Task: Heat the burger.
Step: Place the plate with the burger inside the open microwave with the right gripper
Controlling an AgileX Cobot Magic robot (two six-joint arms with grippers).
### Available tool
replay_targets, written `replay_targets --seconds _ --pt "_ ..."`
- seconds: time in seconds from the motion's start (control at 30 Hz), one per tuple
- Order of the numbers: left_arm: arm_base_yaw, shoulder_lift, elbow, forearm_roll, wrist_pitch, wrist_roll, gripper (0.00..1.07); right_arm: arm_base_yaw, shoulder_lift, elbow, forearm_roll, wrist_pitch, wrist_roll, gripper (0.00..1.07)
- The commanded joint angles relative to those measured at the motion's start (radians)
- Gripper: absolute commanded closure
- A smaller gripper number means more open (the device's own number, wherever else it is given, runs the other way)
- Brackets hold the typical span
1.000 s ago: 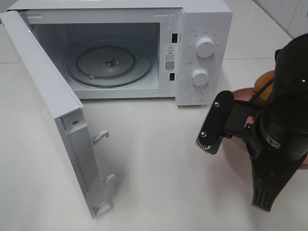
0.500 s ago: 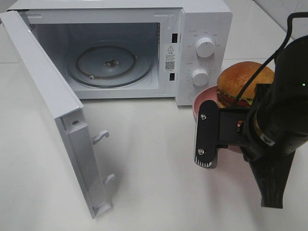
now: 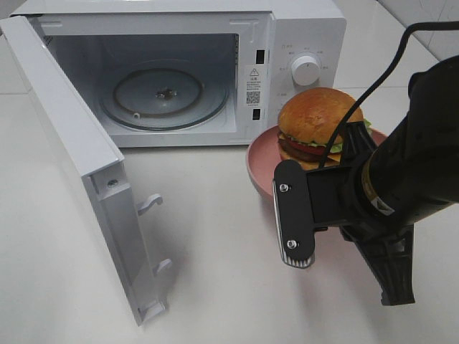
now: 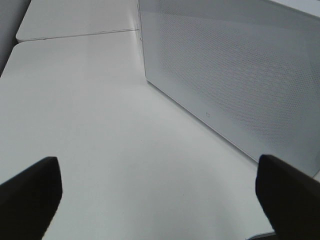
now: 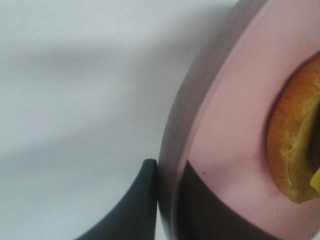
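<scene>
The white counter [image 3: 237, 272] carries a white microwave [image 3: 308, 29] with its door [image 3: 64, 136] fully open and the glass turntable [image 3: 163, 97] in view. The burger [image 3: 315, 118] sits on a pink plate [image 3: 259, 163] outside the cavity, in front of the control panel. The right claw [image 5: 167, 210] clamps the plate rim; the high view hides its fingertips. The left claw [image 4: 159, 200] stands wide above the counter.

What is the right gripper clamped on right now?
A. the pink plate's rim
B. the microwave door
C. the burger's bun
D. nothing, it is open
A: in the right wrist view the right gripper has one finger on each side of the rim of the pink plate, while the burger sits on it untouched.
</scene>
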Motion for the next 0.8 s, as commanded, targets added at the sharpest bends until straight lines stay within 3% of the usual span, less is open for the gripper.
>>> replay_targets --seconds 0.03,0.53,0.8 --pt "-0.004 -0.018 0.003 -0.001 -0.01 0.0 0.09 0.003 -0.007 -0.007 -0.078 -0.106 -0.084 1.07" --pt "-0.004 -0.018 0.003 -0.001 -0.01 0.0 0.09 0.0 -0.007 -0.007 -0.076 -0.305 -0.353 1.07" --pt "-0.004 -0.018 0.003 -0.001 -0.01 0.0 0.09 -0.08 -0.007 -0.007 0.056 -0.336 -0.536 1.07"
